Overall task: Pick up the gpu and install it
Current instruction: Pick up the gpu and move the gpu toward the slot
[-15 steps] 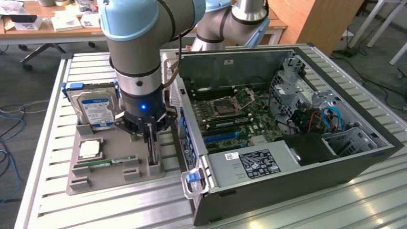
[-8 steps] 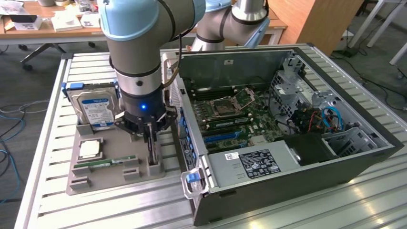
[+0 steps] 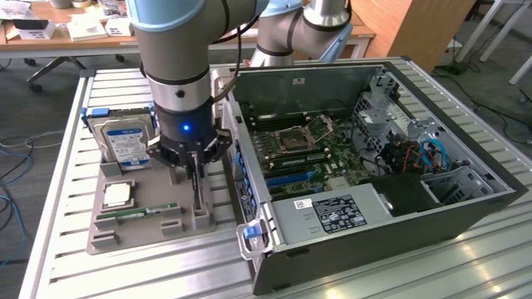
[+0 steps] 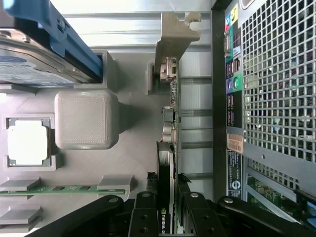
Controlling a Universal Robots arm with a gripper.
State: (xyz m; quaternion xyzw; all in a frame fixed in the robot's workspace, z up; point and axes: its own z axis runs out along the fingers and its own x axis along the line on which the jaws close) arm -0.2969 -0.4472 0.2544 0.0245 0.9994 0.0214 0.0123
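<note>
The gpu (image 3: 198,192) (image 4: 168,123) stands on edge in a slot of the grey moulded tray (image 3: 133,233) (image 4: 133,163), directly under the pincer (image 3: 194,164) (image 4: 167,200). Its long axis runs along the tray away from the grip toward its silver metal bracket (image 4: 176,34). The pincer straddles the card's upper edge, with its black fingers (image 4: 144,212) drawn in narrow against both faces, so I judge it to be clamped on the card, which sits in its holder. The card is thin, flat and dark, with small metallic connectors along the edge. Beside the pincer on one flank rises the open steel case (image 3: 374,187) (image 4: 276,79) with its perforated grille, and on the other a glossy labelled hard drive (image 3: 124,140) (image 4: 34,64), all on the ribbed aluminium bench (image 3: 99,280).
</note>
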